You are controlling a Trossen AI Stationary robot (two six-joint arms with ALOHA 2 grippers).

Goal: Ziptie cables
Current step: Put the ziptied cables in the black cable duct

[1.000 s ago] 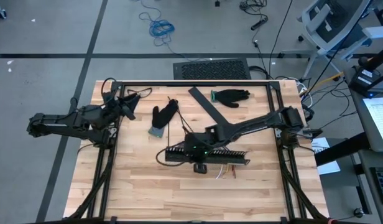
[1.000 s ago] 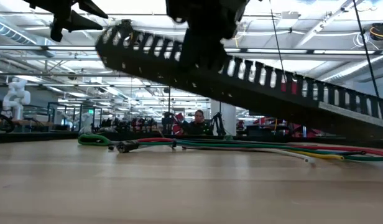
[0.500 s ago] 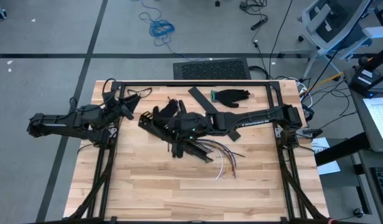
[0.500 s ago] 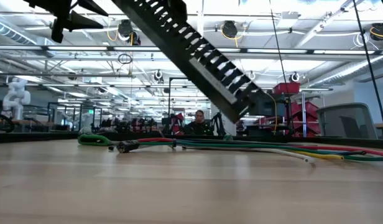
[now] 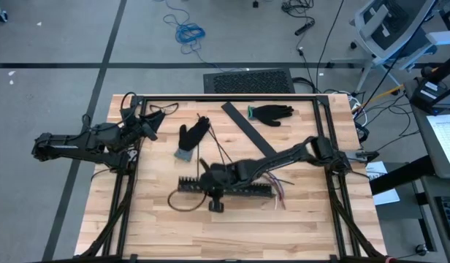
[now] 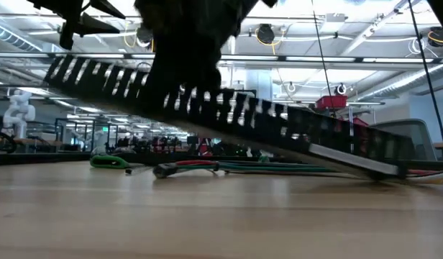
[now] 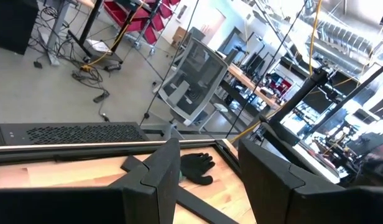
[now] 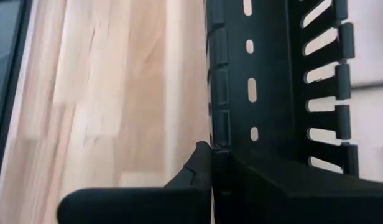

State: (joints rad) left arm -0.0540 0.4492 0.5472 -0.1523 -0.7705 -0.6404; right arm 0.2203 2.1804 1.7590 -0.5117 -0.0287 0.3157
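Above the table's middle, the slotted strip [image 5: 226, 187] is gripped by the right gripper [image 5: 214, 177], tilted over the cables [image 6: 229, 167], likely for repositioning; the left gripper [image 5: 147, 127], fingers parted, is parked at the left edge.

slotted strip [image 5: 226, 188] mid-table above cables [image 5: 277, 191], glove [image 5: 191, 138] behind it, second glove [image 5: 270, 113] far edge

The right arm reaches from the frame's right edge toward lower centre, its right gripper [image 5: 215, 191] clamped closed. The left arm waits at left, left gripper [image 5: 148, 126] fingers parted.
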